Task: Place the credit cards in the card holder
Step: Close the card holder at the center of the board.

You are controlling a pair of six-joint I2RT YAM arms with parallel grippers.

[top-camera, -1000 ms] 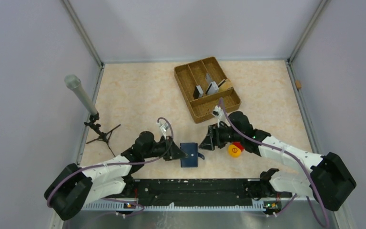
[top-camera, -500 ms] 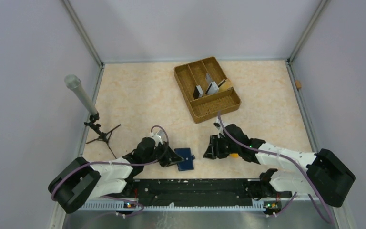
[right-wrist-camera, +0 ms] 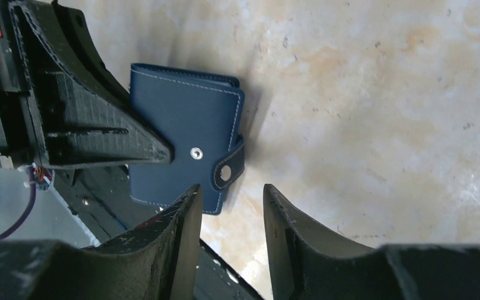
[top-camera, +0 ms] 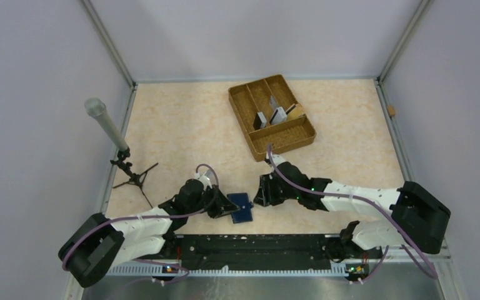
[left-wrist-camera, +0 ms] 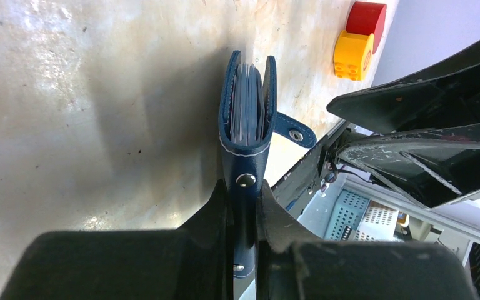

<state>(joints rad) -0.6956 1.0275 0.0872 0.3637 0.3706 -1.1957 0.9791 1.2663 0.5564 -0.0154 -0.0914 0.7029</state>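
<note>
The card holder (top-camera: 243, 208) is a navy folded case low over the table near its front edge. My left gripper (top-camera: 227, 205) is shut on its spine (left-wrist-camera: 245, 187). Edge-on in the left wrist view, the card holder (left-wrist-camera: 246, 134) gapes slightly, with clear plastic sleeves (left-wrist-camera: 248, 103) between its covers and its snap tab (left-wrist-camera: 292, 132) hanging loose. Grey credit cards (top-camera: 277, 114) stand in the brown tray (top-camera: 283, 142). My right gripper (top-camera: 260, 190) is open just right of the holder. In the right wrist view, the snap tab (right-wrist-camera: 228, 170) lies just ahead of my right gripper (right-wrist-camera: 231, 195).
A red piece (left-wrist-camera: 366, 17) and a yellow piece (left-wrist-camera: 352, 47) sit on the table to the right of the holder, hidden under my right arm in the top view. A microphone (top-camera: 105, 123) on a small tripod (top-camera: 132, 175) stands at the left wall.
My right gripper has moved left and nearer, close to the holder, and its jaws have narrowed. My left gripper drew the holder slightly toward the front edge.
</note>
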